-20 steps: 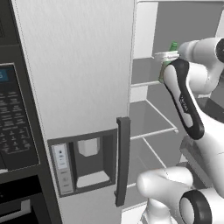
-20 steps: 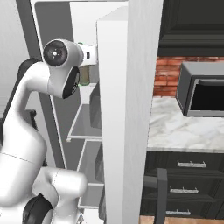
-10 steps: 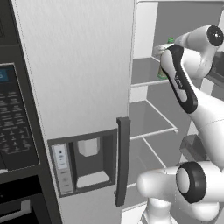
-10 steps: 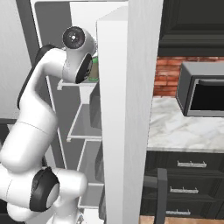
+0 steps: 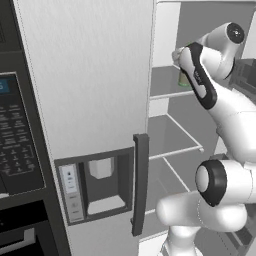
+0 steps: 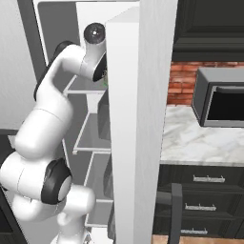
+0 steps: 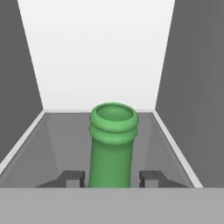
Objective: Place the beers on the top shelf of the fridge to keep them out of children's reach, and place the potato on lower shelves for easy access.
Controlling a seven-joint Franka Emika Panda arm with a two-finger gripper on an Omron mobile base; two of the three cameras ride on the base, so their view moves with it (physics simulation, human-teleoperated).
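One green long-necked glass bottle (image 7: 113,144) inside the open brushed-silver fridge (image 5: 85,75), between the hand's fingers.

The hand's two dark fingers (image 7: 72,178) flank the bottle's neck, which stands upright above a pale-grey shelf (image 7: 48,131) high in the white-grey interior. Two more shelves (image 5: 172,137) sit below. The white door edge (image 6: 138,119) blocks the right base view; a black microwave (image 6: 221,97) stands over the marble tabletop (image 6: 200,145).

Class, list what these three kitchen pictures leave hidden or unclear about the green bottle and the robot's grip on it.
- Bottle base: hand view, cut off at the bottom edge, so whether it stands on the shelf is unclear.
- Bottle body: left base view, hidden by the forearm; a green sliver shows.
- End effector contact: hand view, fingertips flank the neck; touching is unclear.
- Potato, second bottle: whereabouts unknown.
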